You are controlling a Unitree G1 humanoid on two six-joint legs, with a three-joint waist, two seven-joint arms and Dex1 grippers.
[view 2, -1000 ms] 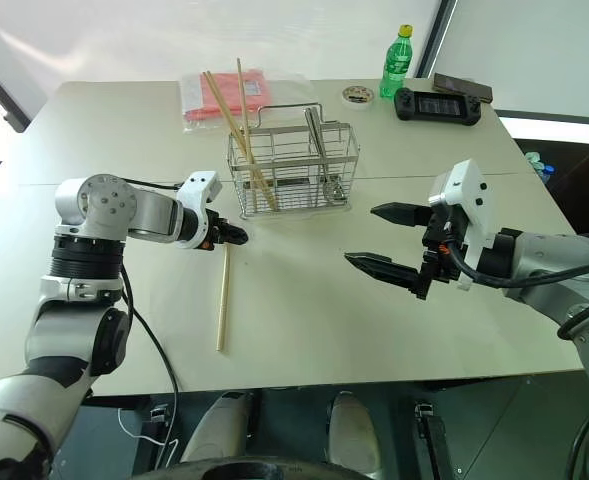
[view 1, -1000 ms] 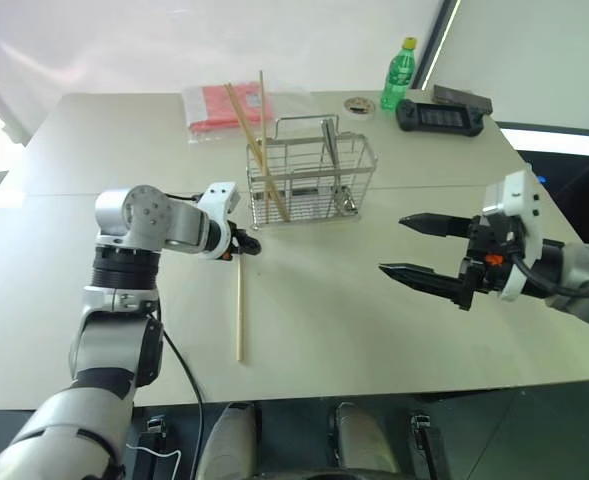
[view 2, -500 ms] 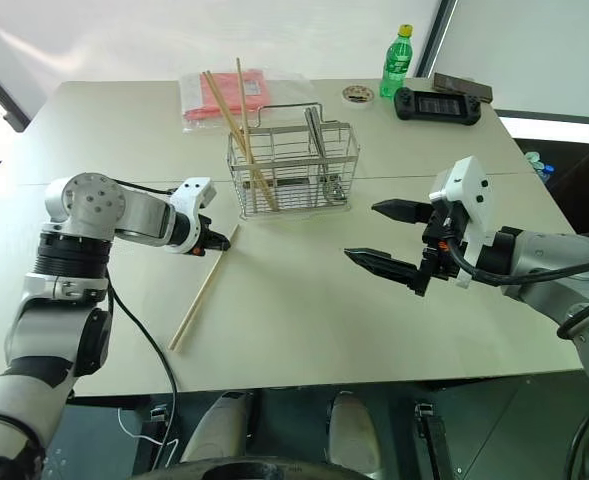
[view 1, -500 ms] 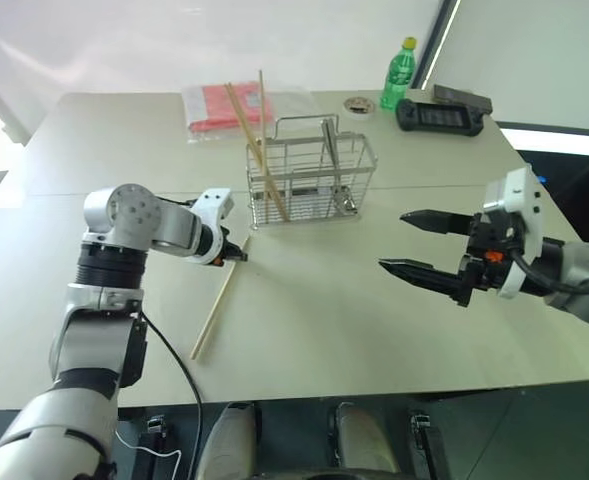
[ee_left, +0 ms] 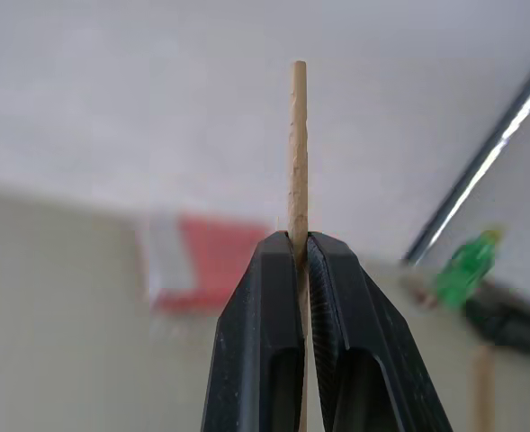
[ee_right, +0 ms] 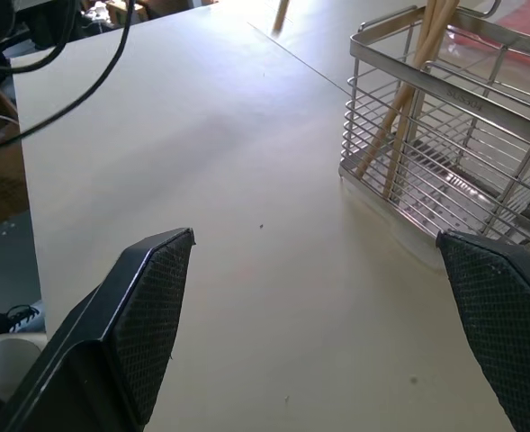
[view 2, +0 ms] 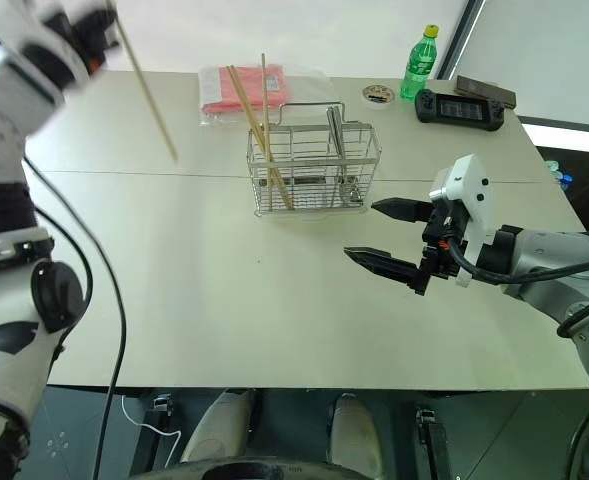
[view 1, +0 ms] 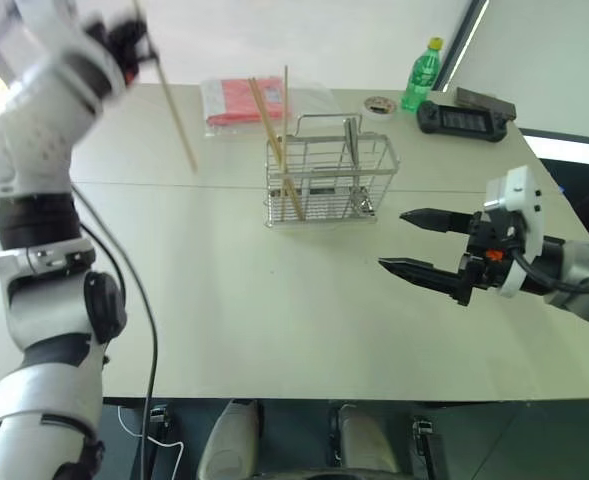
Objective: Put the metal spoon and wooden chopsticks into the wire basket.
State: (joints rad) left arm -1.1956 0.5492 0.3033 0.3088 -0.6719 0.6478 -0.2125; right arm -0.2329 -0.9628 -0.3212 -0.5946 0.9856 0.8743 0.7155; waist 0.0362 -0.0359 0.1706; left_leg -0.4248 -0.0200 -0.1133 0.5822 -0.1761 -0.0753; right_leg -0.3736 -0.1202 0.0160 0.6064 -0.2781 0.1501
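The left gripper is clamped on one wooden chopstick near its end, so the long free length could swing and catch the wire basket rim. The basket, already holding chopsticks, sits at four o'clock from that gripper, with the wide-open, empty right gripper at the basket's five o'clock.

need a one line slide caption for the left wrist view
Left pincer shut on a single wooden chopstick, held upright between its black fingers.
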